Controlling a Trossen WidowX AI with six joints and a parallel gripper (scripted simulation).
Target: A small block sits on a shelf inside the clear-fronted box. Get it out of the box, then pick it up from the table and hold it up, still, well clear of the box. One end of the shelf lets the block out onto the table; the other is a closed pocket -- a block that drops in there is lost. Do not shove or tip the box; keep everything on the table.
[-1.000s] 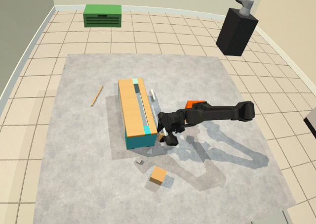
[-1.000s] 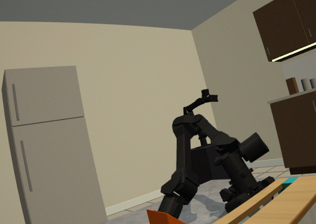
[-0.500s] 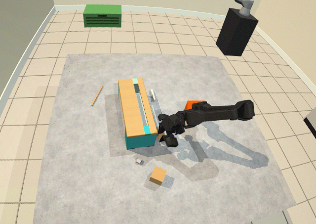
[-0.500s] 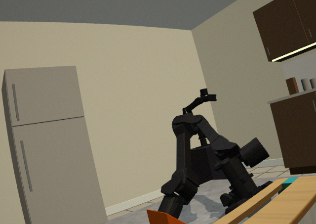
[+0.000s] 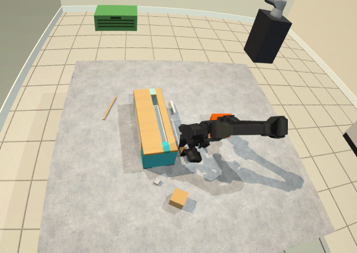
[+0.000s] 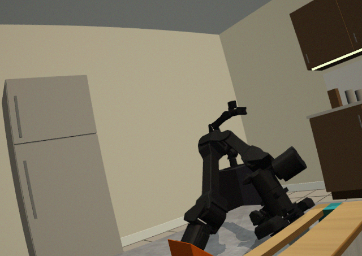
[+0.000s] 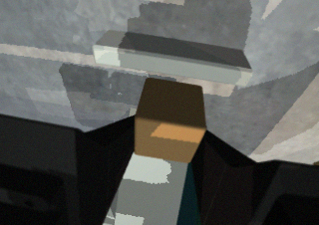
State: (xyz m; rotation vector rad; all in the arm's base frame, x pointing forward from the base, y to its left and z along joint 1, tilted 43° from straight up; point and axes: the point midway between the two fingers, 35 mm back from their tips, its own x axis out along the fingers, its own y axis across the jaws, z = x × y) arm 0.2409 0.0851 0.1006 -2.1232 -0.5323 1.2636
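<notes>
The box (image 5: 154,123) (image 6: 330,233) has a wooden top and teal walls and stands in the middle of the grey mat (image 5: 86,158). My gripper (image 5: 186,152) (image 7: 165,125) is low beside the box's near right corner. It is shut on the small tan block (image 5: 182,150) (image 7: 169,125). In the wrist view the block sits squarely between the two dark fingers, close over the mat. The box's teal wall (image 7: 190,205) shows just below the block. In the exterior view the fingertips are hidden behind the box's edge.
A pale flat bar lies on the mat by the box. A bigger orange cube (image 5: 178,197), a tiny grey cube (image 5: 157,181) and a thin stick (image 5: 109,108) lie around. The arm's orange base (image 5: 220,117) stands to the right.
</notes>
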